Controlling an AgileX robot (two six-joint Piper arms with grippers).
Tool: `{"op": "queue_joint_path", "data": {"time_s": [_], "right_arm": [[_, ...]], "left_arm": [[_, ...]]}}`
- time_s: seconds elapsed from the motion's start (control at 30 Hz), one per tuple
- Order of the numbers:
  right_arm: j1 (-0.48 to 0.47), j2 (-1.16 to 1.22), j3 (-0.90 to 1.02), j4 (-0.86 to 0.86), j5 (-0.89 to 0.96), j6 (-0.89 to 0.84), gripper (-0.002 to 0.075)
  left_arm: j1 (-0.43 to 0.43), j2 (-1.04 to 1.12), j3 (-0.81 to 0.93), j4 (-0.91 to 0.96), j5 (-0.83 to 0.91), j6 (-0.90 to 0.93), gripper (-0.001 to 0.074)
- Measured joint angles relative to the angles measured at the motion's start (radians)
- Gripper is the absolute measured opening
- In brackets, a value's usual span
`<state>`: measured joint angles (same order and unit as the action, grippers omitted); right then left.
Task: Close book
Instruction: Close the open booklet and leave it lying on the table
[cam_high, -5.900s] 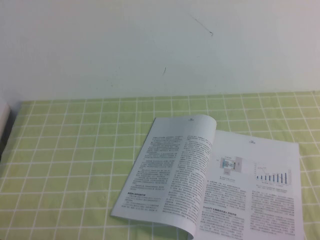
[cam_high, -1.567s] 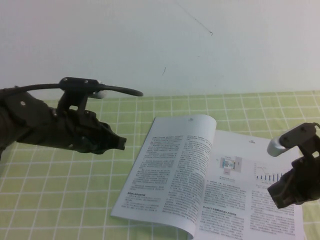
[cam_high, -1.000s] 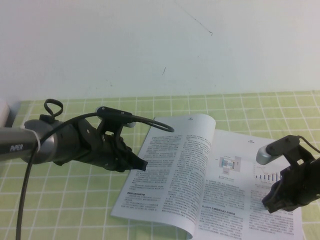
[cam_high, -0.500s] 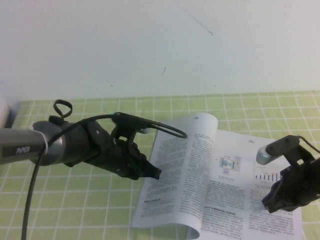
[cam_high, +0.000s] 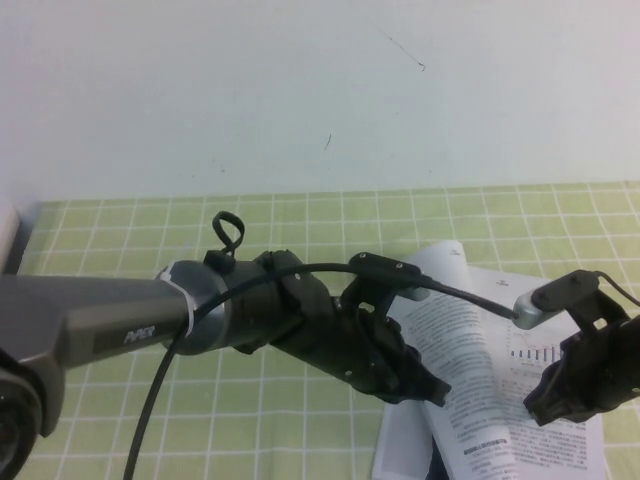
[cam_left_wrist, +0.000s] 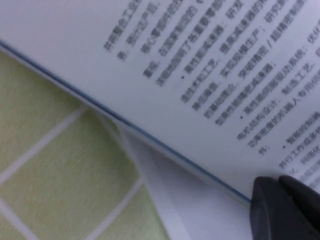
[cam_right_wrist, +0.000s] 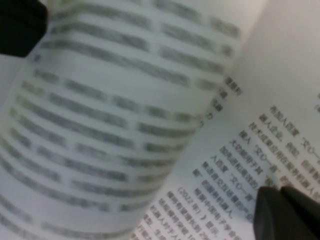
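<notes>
- So, left gripper (cam_high: 432, 388) sits under the book's (cam_high: 470, 340) raised left pages, jaws closed, gripping nothing, just touching paper.
- Right gripper (cam_high: 545, 410) presses on the right page, jaws closed too.
- Book's half-folded at the bench's (cam_high: 120, 240) right side.

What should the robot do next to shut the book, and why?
Probably the left gripper should push the raised left half of the book over toward the right. That half stands curled up against it, not yet folded down, while the right gripper is over the right page.
</notes>
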<state>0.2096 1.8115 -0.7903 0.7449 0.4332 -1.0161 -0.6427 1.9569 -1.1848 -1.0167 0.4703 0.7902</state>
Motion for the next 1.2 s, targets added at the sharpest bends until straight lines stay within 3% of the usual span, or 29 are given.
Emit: {"op": "queue_joint_path", "data": {"time_s": [0.23,0.4,0.6,0.83,0.97,1.2], "right_arm": [[0.004,-0.048,0.002,-0.111,-0.043,0.002,-0.0001],[0.004,-0.161,0.002,-0.2,-0.058,0.043,-0.0001],[0.004,-0.315,0.002,-0.379,-0.028,0.132,-0.0001],[0.004,-0.506,0.002,-0.821,0.117,0.481,-0.0001],[0.004,-0.623,0.006,-1.0,0.186,0.739,-0.0001],[0.004,-0.879,0.053,-0.95,0.173,0.884,-0.0001]], "left_arm": [[-0.006,-0.061,-0.041,-0.034,-0.002,0.008,-0.0004],[-0.006,-0.157,-0.041,0.133,-0.035,-0.032,-0.0004],[-0.006,-0.296,-0.041,0.622,0.006,-0.397,-0.0004],[-0.006,-0.457,-0.041,1.371,0.32,-1.019,-0.0004],[-0.006,-0.551,-0.041,1.52,0.41,-1.151,-0.0004],[-0.006,-0.804,0.097,1.543,0.224,-1.285,-0.0004]]}}
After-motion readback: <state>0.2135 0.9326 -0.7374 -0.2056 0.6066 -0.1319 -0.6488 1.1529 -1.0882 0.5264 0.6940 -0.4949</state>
